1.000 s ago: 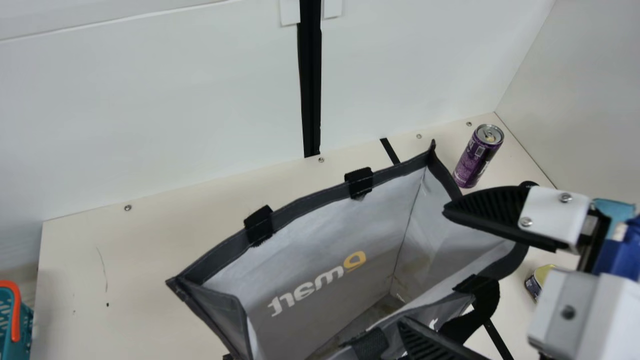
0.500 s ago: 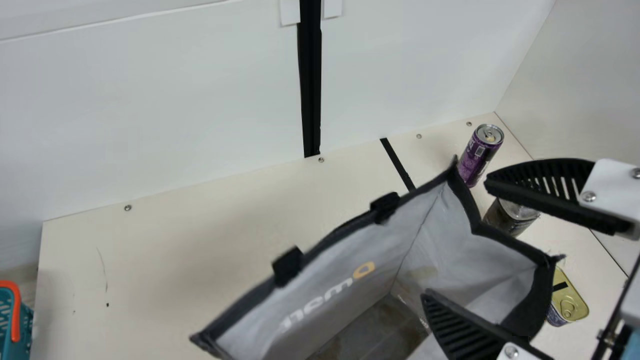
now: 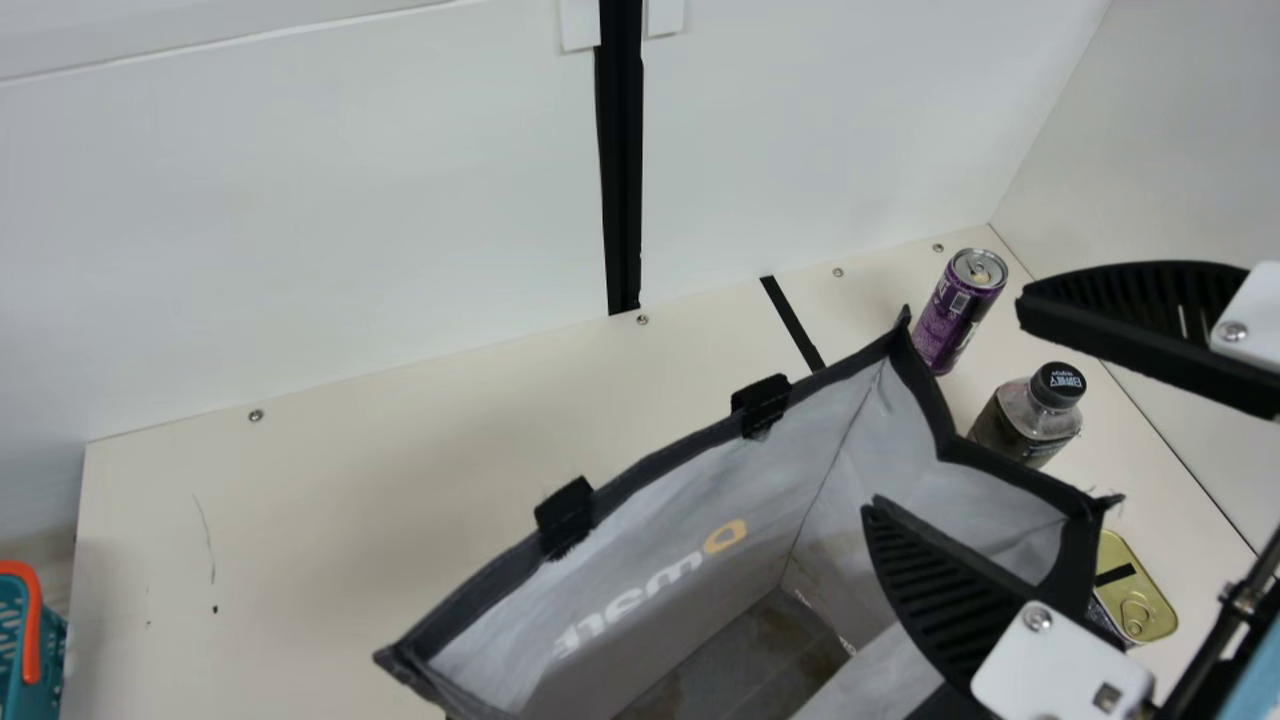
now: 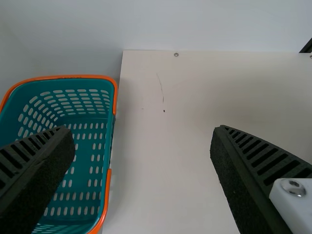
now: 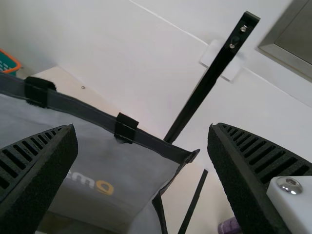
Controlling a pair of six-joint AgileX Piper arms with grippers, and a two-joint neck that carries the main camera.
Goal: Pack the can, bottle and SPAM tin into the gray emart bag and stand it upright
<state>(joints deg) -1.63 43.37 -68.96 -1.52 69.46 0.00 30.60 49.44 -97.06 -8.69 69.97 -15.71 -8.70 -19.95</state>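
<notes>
My right gripper stands open over the right end of the gray emart bag, whose mouth gapes upward. In the right wrist view the spread fingers of that gripper face the bag's inner wall. Beyond the bag's right end, the purple can and the dark-capped bottle stand upright on the table. The SPAM tin, gold lid up, is partly behind the bag's right corner. My left gripper is open in the left wrist view, with nothing between its fingers.
A teal basket with orange handles sits beside the table's left edge; part of the basket shows in the main view. White walls rise behind and right of the table.
My right gripper has moved right, one finger uncovering the bottle. The bag's mouth has swung and shifted, its rear rim nearer the camera, exposing the tin. The can has stayed put.
</notes>
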